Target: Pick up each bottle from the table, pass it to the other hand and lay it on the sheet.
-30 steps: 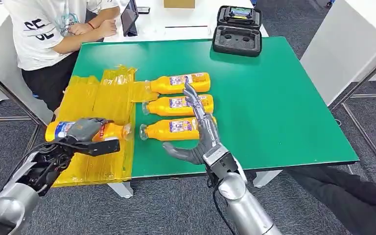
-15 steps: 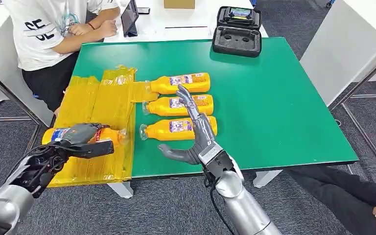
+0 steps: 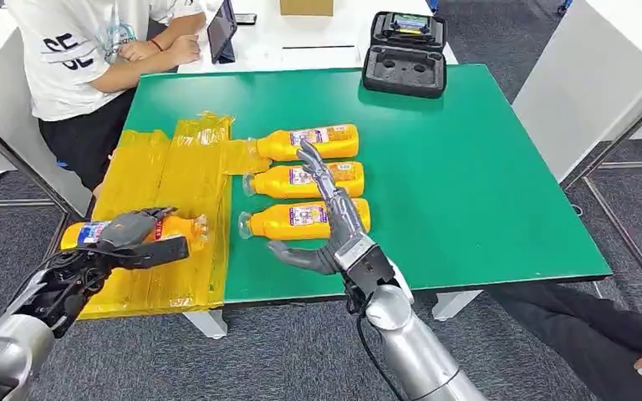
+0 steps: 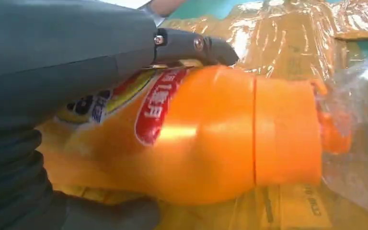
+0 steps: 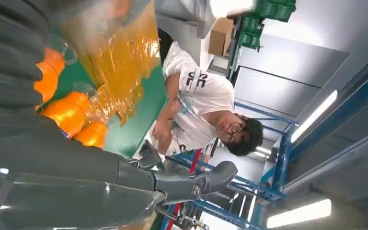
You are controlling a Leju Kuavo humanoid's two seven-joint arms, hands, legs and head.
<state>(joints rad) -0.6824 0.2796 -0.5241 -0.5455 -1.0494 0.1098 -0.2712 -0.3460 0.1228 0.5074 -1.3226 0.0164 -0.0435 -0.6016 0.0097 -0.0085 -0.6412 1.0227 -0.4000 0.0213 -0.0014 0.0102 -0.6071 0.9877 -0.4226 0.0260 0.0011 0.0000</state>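
The bottle [image 3: 134, 231] sits gripped in the left hand [image 3: 138, 238] over the yellow sheet [image 3: 175, 175]: lower it flat before letting go, while the right hand [image 3: 330, 230] hangs spread and empty.

The left arm reaches in from the lower left, its silver forearm angled up toward the table's near left edge. The left hand [image 3: 138, 236] is wrapped around a bottle [image 3: 125, 232] lying sideways, fingers [image 4: 191, 45] over the top and thumb low on the near side. The right arm rises from below at centre. The right hand [image 3: 330, 221] is empty, fingers [image 3: 318, 171] stretched forward and thumb spread out to the left.
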